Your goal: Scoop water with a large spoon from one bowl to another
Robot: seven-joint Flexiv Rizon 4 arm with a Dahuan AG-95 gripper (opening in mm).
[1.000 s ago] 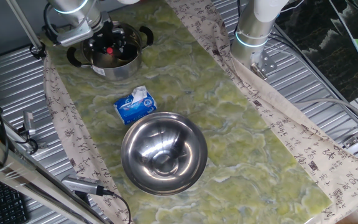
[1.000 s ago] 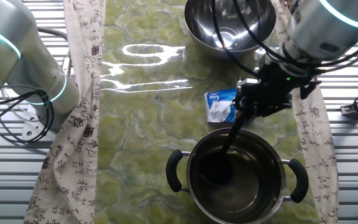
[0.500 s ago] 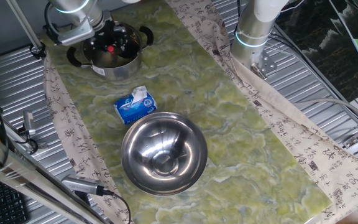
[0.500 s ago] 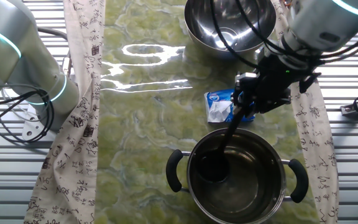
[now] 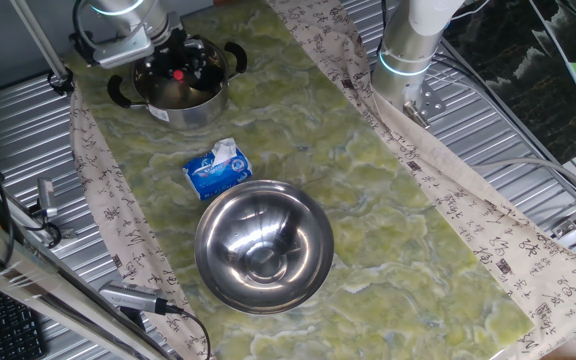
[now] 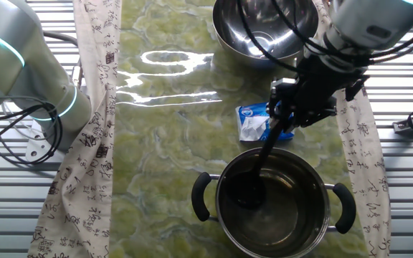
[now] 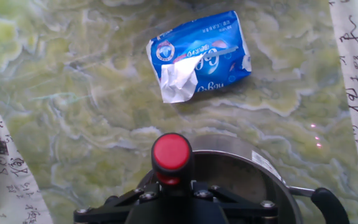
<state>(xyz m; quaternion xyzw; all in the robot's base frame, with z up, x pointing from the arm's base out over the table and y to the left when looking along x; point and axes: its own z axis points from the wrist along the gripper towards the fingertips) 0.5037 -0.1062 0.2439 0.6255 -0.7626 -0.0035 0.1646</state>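
Observation:
My gripper [image 6: 296,115] is shut on the large spoon [image 6: 264,158], a slim dark utensil. Its handle slants down into a steel pot with black handles [image 6: 333,215], and its scoop [image 6: 246,193] sits low inside. The water shows only as a sheen on the pot's floor [image 6: 292,218]. In the hand view the spoon's round red end [image 7: 171,152] stands just above my gripper [image 7: 174,196], with the pot's rim [image 7: 253,163] behind it. The red end also shows over the pot in one fixed view [image 5: 178,73]. A large steel bowl [image 5: 218,262] stands apart from the pot.
A blue-and-white tissue pack [image 5: 218,170] lies on the green mat between pot and bowl; it also shows in the hand view [image 7: 197,53]. A second arm's base [image 5: 408,50] stands at the table's far side. Printed cloth strips [image 6: 88,107] run along both mat edges.
My gripper has shifted slightly toward the tissue pack and upward, tilting the spoon's handle. The scoop stays inside the pot. Bowl and tissue pack have not moved.

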